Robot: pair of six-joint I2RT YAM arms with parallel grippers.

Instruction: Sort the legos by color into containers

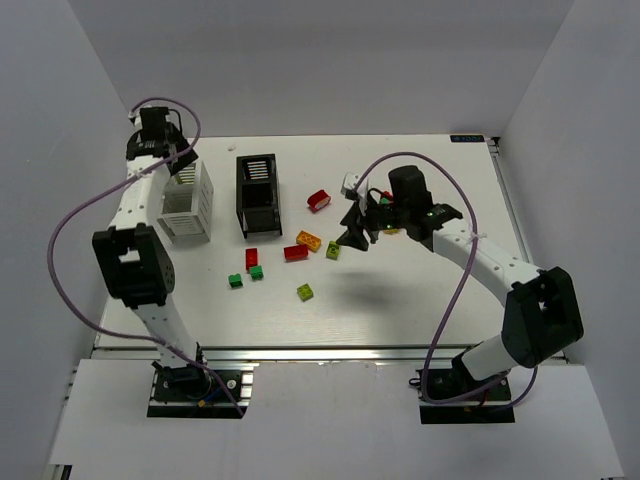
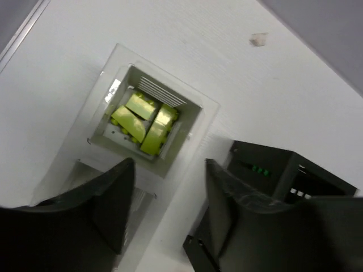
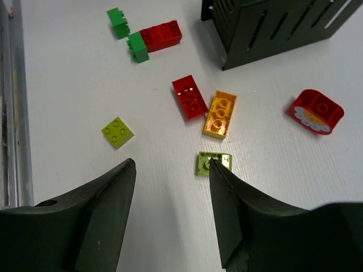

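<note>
Over the white bin (image 2: 207, 113), the left fingers (image 2: 113, 198) hang apart above its yellow-green bricks (image 2: 142, 122). The right fingers (image 3: 108, 204), also apart, should descend squarely around the nearest yellow-green brick (image 3: 203, 163) on the bench (image 3: 68, 85), avoiding the orange brick (image 3: 220, 114).

White bin (image 1: 188, 205), black bin (image 1: 258, 195), slatted; red brick (image 3: 190, 97), green brick (image 3: 118, 22), yellow-green brick (image 3: 117, 132), orange brick (image 3: 220, 114); white table (image 1: 250, 310).

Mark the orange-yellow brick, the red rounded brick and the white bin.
orange-yellow brick (image 3: 220, 114), right wrist view, studded top face.
red rounded brick (image 3: 320, 106), right wrist view, its red studded top.
white bin (image 1: 190, 212), top external view, slatted side wall.
</note>
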